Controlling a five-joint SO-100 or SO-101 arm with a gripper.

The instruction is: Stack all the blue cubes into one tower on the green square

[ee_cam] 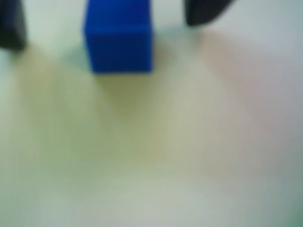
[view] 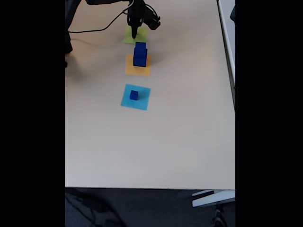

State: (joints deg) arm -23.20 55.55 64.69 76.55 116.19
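Fixed view, nearest edge first: dark floor below the counter (view: 189, 142) edge, with a pale bracket-like piece (view: 213, 198) jutting out at lower right. The counter top is a pale beige sheet, bare across its near half.

Next back, a light-blue paper square (view: 136, 97) lies flat, slightly rotated. A small blue cube (view: 134, 95) sits on it, near its centre.

Behind that, an orange paper square (view: 138, 65). On it stands a short stack of blue cubes (view: 140, 54), a larger one below and a smaller one on top, upright and roughly aligned.

Farther back, the green square (view: 130, 36), pale yellow-green, partly hidden by the arm. No cube is visible on the part that shows. The pincer (view: 135, 34) hangs tip-down over it, with the black arm body and a loose black cable (view: 94, 29) running off to the left along the far edge. From this view it cannot be told whether the fingers are apart or together.

Wrist view, heavily blurred: two dark finger tips at the top edge, one at left (ee_cam: 12, 26) and one at right (ee_cam: 203, 12), standing well apart with nothing gripped. A blue cube (ee_cam: 119, 38) shows between them at the top of the frame, resting on a pale surface with a faint greenish cast. Contact between fingers and cube is not seen; a gap shows on each side.
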